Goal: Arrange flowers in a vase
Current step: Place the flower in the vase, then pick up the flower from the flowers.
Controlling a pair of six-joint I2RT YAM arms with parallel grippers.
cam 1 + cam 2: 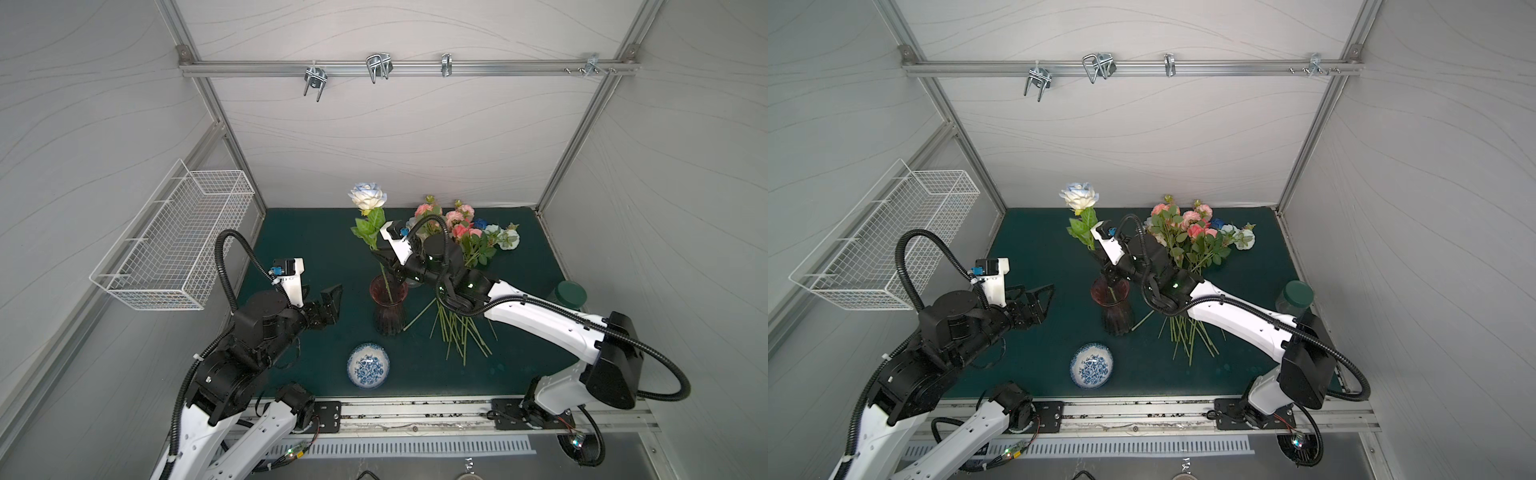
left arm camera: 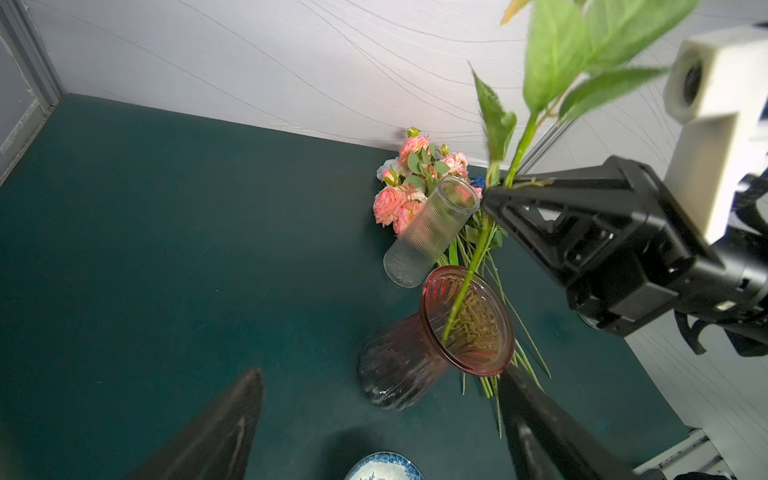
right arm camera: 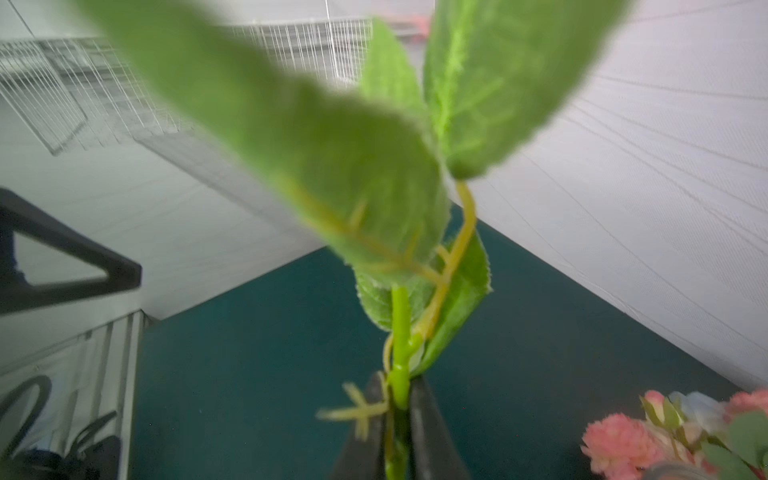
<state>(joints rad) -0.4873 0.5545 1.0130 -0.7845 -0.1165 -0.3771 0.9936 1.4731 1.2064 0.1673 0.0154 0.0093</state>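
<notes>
Walls of pale grey panel shut the cell on three sides; a dark green mat point(image 1: 311, 249) covers the table, and at twelve o'clock a metal rail point(image 1: 498, 66) with hooks crosses the back wall. At nine o'clock we see a white wire basket point(image 1: 178, 245) on the left wall. Beside it the left gripper point(image 1: 330, 305) hangs over bare mat, jaws spread wide, holding nothing; the widest free ground lies from nine to eleven o'clock. At six o'clock a blue-and-white bowl point(image 1: 368, 365) sits near the front edge.

At the centre stands the red glass vase point(image 1: 388, 305), upright, with one rose point(image 1: 368, 195) in it: white head tinged pale blue, broad green leaves, stem rising tall from the mouth. The right gripper point(image 1: 384, 261) straddles that stem above the rim; its jaws pinch it. A clear ribbed vase point(image 2: 432, 232) stands just beside.

From one to four o'clock the other flowers point(image 1: 461, 232) lie heaped, pink, coral, white and blue heads toward the back wall, bare stems fanned forward. At three o'clock a green-lidded jar point(image 1: 571, 293) stands near the mat's right edge.
</notes>
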